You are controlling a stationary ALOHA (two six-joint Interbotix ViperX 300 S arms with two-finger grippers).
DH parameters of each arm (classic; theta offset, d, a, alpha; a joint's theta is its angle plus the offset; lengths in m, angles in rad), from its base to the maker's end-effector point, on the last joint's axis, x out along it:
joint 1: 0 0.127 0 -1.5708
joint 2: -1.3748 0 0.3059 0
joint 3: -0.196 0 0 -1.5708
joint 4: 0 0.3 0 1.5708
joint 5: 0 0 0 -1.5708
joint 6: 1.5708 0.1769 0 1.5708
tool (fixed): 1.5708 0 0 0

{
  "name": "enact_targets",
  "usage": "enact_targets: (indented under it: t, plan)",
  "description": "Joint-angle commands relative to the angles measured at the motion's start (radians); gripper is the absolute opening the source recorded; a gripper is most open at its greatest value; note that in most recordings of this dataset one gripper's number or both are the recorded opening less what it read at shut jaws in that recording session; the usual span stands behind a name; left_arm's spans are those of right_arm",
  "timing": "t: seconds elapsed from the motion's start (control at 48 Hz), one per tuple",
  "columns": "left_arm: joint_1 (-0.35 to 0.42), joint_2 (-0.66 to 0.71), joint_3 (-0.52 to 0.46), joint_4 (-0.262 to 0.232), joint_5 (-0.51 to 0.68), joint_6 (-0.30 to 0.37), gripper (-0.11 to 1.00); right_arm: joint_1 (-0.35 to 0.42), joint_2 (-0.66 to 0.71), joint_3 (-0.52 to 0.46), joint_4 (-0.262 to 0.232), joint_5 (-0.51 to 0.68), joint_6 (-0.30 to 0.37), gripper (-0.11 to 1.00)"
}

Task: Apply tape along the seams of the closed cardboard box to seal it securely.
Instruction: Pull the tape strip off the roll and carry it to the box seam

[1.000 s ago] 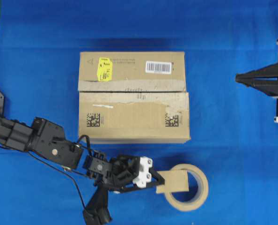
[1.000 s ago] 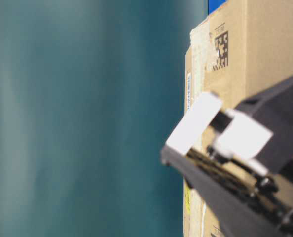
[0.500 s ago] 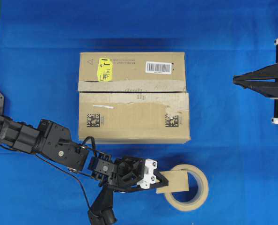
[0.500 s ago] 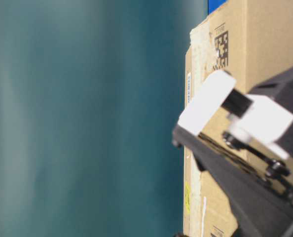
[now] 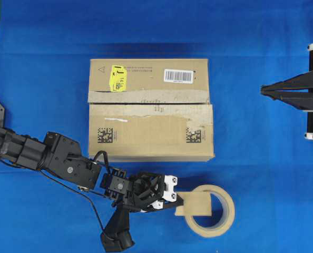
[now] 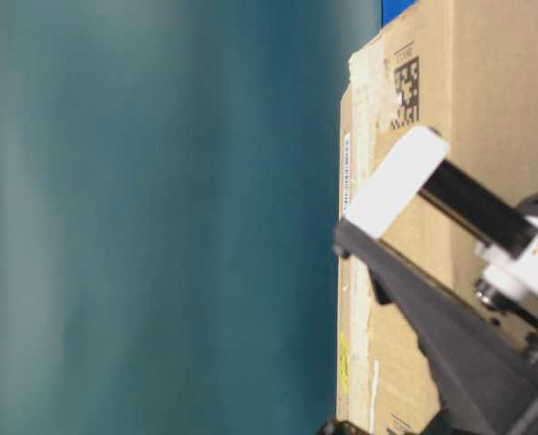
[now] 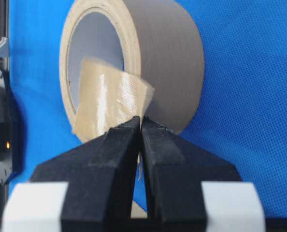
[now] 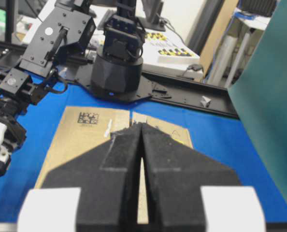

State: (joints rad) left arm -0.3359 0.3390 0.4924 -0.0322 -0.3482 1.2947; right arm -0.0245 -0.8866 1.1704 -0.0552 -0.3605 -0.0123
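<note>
The brown cardboard box (image 5: 150,108) lies mid-table, with a yellow sticker, a barcode label and two black codes; it also shows in the right wrist view (image 8: 85,133) and the table-level view (image 6: 486,109). Its seam (image 5: 148,103) runs left to right between the flaps, edged with worn grey tape. My left gripper (image 5: 178,203) (image 7: 140,119) is shut on the edge of a small tan tape piece (image 5: 194,204) (image 7: 107,99), held over the hole of the beige tape roll (image 5: 213,211) (image 7: 158,53). My right gripper (image 5: 263,90) (image 8: 141,124) is shut and empty, off to the right of the box.
The tape roll lies flat on the blue cloth in front of the box's right corner. The left arm (image 5: 46,155) stretches across the front left. A black arm base (image 8: 117,72) stands behind the box in the right wrist view.
The left gripper has rolled about its axis and shifted slightly, still gripping the tape piece over the roll. The right gripper has crept a little to the left.
</note>
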Motion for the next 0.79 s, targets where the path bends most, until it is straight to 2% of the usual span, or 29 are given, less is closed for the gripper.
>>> enact_targets:
  t: [0.0, 0.188, 0.333, 0.479, 0.771]
  plan:
    - [-0.002, -0.054, -0.005, -0.002, 0.005, 0.002, 0.02, 0.000, 0.006, -0.018, -0.002, -0.012, 0.002, 0.00]
    - [0.003, -0.107, -0.002, -0.002, 0.051, 0.014, 0.02, 0.000, 0.008, -0.020, -0.002, -0.012, 0.005, 0.00]
    - [0.021, -0.184, 0.028, 0.002, 0.087, 0.048, 0.02, 0.000, 0.006, -0.021, -0.002, -0.011, 0.005, 0.00]
    - [0.035, -0.288, 0.087, 0.002, 0.091, 0.101, 0.02, 0.000, 0.002, -0.026, -0.003, -0.009, 0.002, 0.00]
    - [0.097, -0.477, 0.207, 0.006, 0.071, 0.141, 0.02, 0.000, -0.008, -0.060, -0.034, -0.006, -0.002, 0.00]
